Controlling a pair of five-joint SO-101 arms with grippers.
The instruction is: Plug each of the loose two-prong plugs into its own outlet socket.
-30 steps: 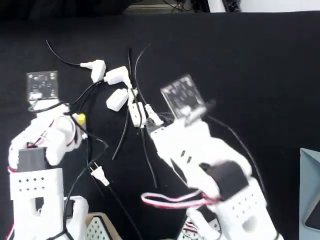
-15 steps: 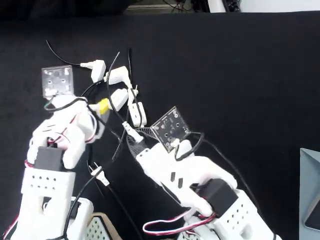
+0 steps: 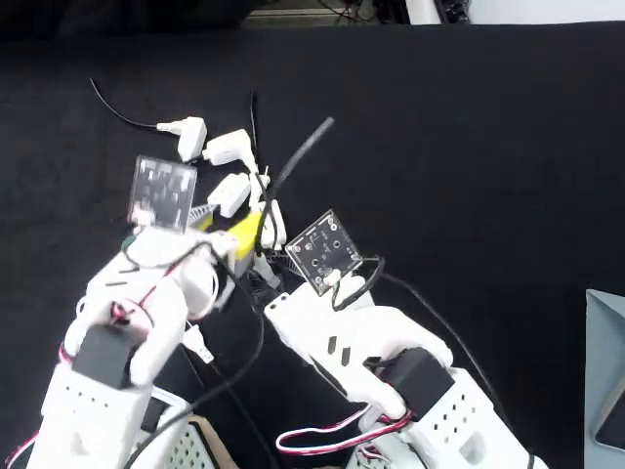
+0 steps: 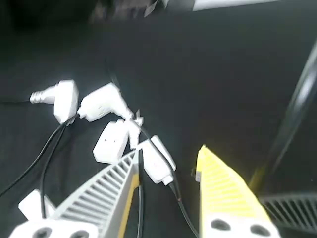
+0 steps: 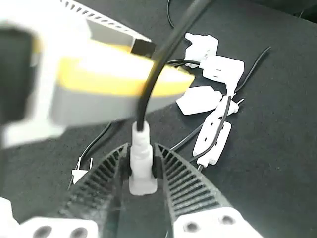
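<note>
Cord (image 5: 166,49) crosses left end effector (image 4: 168,151), apart; right end effector (image 5: 140,148) clamps plug (image 5: 140,174).

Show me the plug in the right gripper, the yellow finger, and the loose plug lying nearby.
held plug (image 5: 140,168), right wrist view, on its white body.
yellow finger (image 4: 224,191), left wrist view, on its ridged face.
loose plug (image 5: 80,176), right wrist view, on its white body.
</note>
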